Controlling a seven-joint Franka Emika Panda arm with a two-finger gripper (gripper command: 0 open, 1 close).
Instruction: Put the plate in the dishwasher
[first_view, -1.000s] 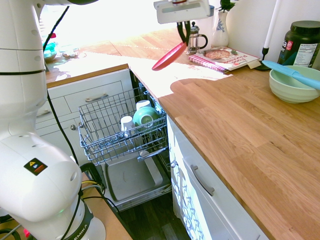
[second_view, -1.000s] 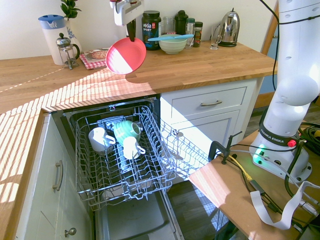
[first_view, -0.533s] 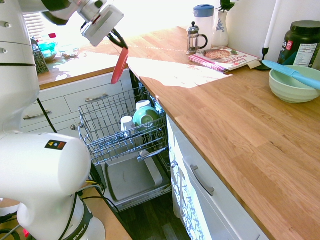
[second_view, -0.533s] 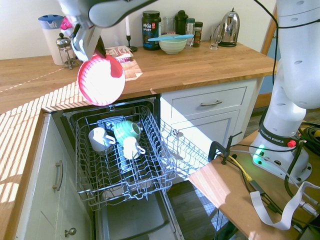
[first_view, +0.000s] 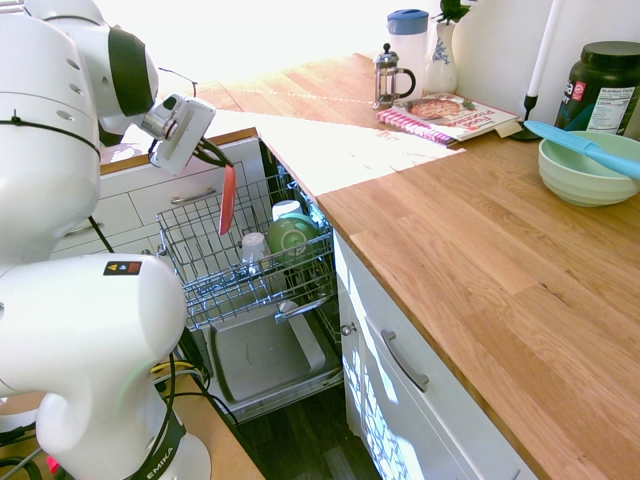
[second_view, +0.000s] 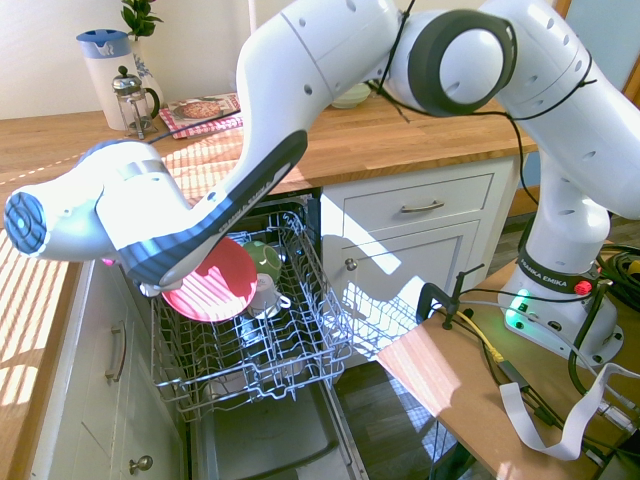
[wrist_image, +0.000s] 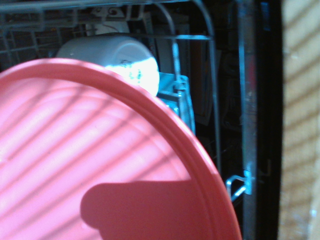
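You have the plate (first_view: 228, 199) clamped edge-on in the closed end effector (first_view: 213, 155), above the rack (first_view: 205, 262); next, lower it toward six o'clock into a free slot.

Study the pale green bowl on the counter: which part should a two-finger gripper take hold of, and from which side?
Grip the bowl by its rim, coming from above with one finger inside and one outside the wall. It stands upright and open, and looks too wide to span whole. Choose a stretch of rim away from the blue utensil, which lies across the top.
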